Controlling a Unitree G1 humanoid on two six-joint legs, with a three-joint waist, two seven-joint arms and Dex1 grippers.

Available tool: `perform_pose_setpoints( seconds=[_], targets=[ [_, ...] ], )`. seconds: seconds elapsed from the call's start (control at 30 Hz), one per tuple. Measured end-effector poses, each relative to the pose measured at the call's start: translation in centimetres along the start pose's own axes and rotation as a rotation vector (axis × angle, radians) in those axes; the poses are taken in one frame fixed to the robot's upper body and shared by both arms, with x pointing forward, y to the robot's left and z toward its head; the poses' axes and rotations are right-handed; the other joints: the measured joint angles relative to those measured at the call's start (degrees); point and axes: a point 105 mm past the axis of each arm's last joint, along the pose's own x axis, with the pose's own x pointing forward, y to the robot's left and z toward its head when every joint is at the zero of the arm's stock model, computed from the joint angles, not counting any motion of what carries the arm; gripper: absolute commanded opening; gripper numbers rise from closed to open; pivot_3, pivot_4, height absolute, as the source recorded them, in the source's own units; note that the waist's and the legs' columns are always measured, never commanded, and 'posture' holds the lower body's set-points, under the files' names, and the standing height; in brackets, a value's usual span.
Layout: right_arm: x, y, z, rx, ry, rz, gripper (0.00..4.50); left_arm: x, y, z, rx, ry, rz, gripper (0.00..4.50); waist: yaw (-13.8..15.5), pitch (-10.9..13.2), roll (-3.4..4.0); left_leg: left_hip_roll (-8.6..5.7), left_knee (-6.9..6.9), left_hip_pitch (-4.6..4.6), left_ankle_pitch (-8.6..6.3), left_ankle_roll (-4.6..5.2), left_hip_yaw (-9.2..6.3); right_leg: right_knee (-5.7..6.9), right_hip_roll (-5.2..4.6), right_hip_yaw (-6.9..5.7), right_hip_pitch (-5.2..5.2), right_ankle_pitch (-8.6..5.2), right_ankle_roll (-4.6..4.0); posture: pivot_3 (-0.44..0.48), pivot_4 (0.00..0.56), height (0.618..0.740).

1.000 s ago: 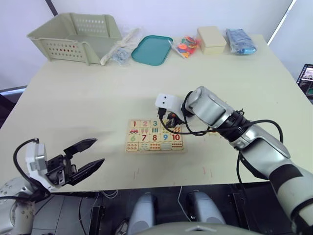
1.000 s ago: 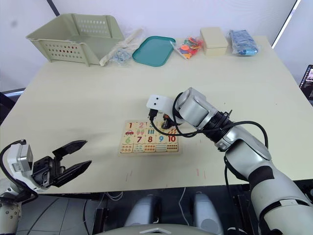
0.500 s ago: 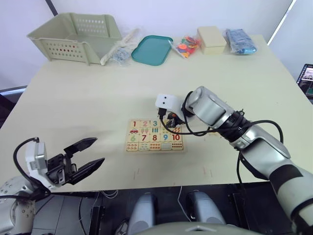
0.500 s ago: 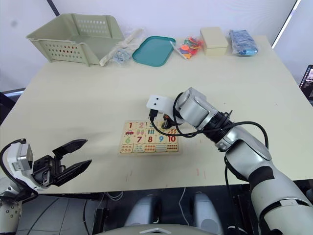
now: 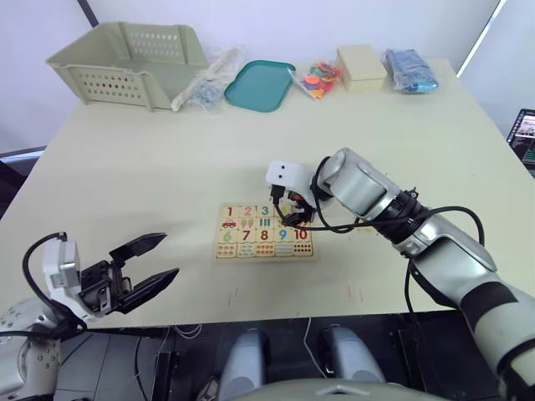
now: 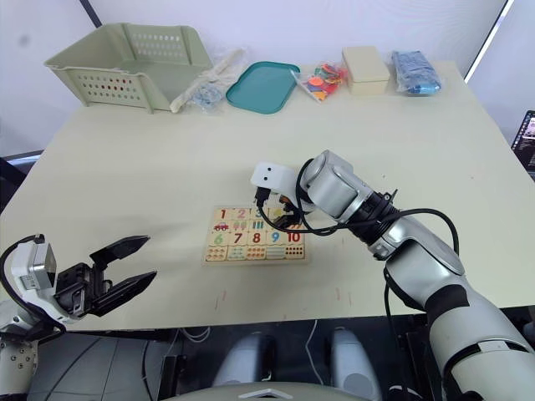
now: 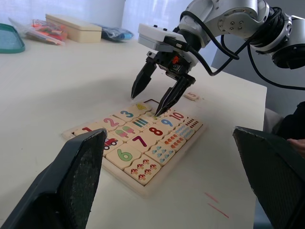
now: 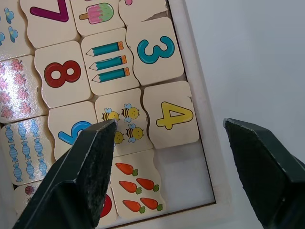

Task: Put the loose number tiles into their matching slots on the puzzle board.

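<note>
Pale table [image 5: 125, 167] across the whole frame, with the puzzle board [image 5: 266, 249] at its centre. Over the board's upper right corner, the right gripper [image 7: 147, 104], fingers spread wide and empty, tips pointing down at the top row. At lower left of the frame, over the table's near left part, the left gripper [image 5: 167, 257], likewise spread wide and holding nothing. Seated in the top row, four number tiles [image 8: 156, 50], 1 through 4, the 4 tile [image 8: 174, 117] last in line. Beside the 4, at the row's end, one empty slot [image 8: 183, 171]. Flat on the table just beyond that end of the board, a small loose tile [image 7: 191, 96], probably the 5, its digit too small to read. Likely step in hand: fetching that last tile. Best done by dropping straight over it, pinching two opposite edges, keeping it level and digit-up, then lowering it square to the frame without nudging the 4.
</note>
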Motion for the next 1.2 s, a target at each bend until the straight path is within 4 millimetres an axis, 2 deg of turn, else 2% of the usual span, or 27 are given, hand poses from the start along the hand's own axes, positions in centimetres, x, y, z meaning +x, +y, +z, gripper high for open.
perform_pose_setpoints(
  seconds=[0.17,0.27,0.4,0.5,0.53,0.57,0.8,0.83,1.2],
  targets=[
    [-0.4,0.0,-0.4,0.018,-0.043,-0.007,4.43,0.0,0.0,0.1,0.003,0.0,-0.001,4.5,0.1,0.0,0.0,-0.01,0.0,-0.02,0.0,0.0,0.0,-0.02,-0.02,-0.01,0.0,0.0,0.0,0.0,0.15,0.74],
    [-1.5,-0.1,0.0,0.077,-0.209,-0.002,4.43,0.0,0.0,0.0,-0.001,0.002,0.002,4.5,0.1,0.0,-0.02,-0.02,-0.02,-0.05,0.0,0.0,-0.02,-0.05,-0.03,-0.02,0.0,0.0,0.01,0.0,0.15,0.74],
    [-2.4,-0.7,0.6,0.065,-0.389,-0.024,4.43,0.0,0.1,0.0,0.0,0.001,0.002,4.5,0.0,0.0,-0.02,-0.01,-0.06,-0.02,0.0,0.0,0.0,-0.03,0.0,-0.02,0.0,0.0,0.01,0.0,0.15,0.74],
    [-2.2,-1.1,0.5,0.055,-0.45,-0.043,4.43,0.1,0.1,0.1,0.003,-0.001,0.001,4.5,0.0,0.0,-0.03,0.0,-0.07,-0.01,0.0,0.0,0.0,-0.04,0.02,0.0,0.0,0.0,0.01,0.0,0.15,0.74],
    [-2.0,-1.2,0.3,0.068,-0.467,-0.043,3.9,0.1,0.1,0.1,0.003,-0.001,0.0,4.5,0.0,0.0,-0.03,0.0,-0.07,-0.01,0.0,0.0,0.01,-0.04,0.02,0.0,0.0,0.0,0.01,0.0,0.15,0.74],
    [-1.8,-1.2,0.1,0.077,-0.471,-0.042,3.71,0.1,0.1,0.1,0.003,-0.001,0.0,4.5,0.0,0.0,-0.03,0.0,-0.07,-0.02,0.0,0.0,0.02,-0.04,0.02,0.01,0.0,0.0,0.01,0.0,0.15,0.74],
    [-1.1,-1.8,-0.7,0.099,-0.479,-0.047,0.25,-0.1,0.2,0.2,-0.004,0.016,-0.011,4.5,0.0,0.0,-0.03,0.0,-0.07,-0.01,0.0,0.0,0.02,-0.04,0.01,0.01,0.0,0.0,0.01,0.0,0.15,0.74],
    [-1.0,-1.8,-0.8,0.103,-0.476,-0.046,0.03,-0.1,0.2,0.2,-0.004,0.017,-0.012,4.5,0.0,0.0,-0.03,0.0,-0.07,-0.01,0.0,0.0,0.02,-0.04,0.01,0.01,0.0,0.0,0.01,0.0,0.15,0.74],
    [0.0,-2.1,-1.9,0.088,-0.416,-0.062,0.03,-0.4,0.3,0.0,-0.017,0.023,-0.007,4.5,0.0,0.0,-0.02,0.0,-0.07,-0.01,0.0,0.0,0.02,-0.04,0.0,0.02,-0.01,0.0,0.01,0.0,0.15,0.74]
  ],
)
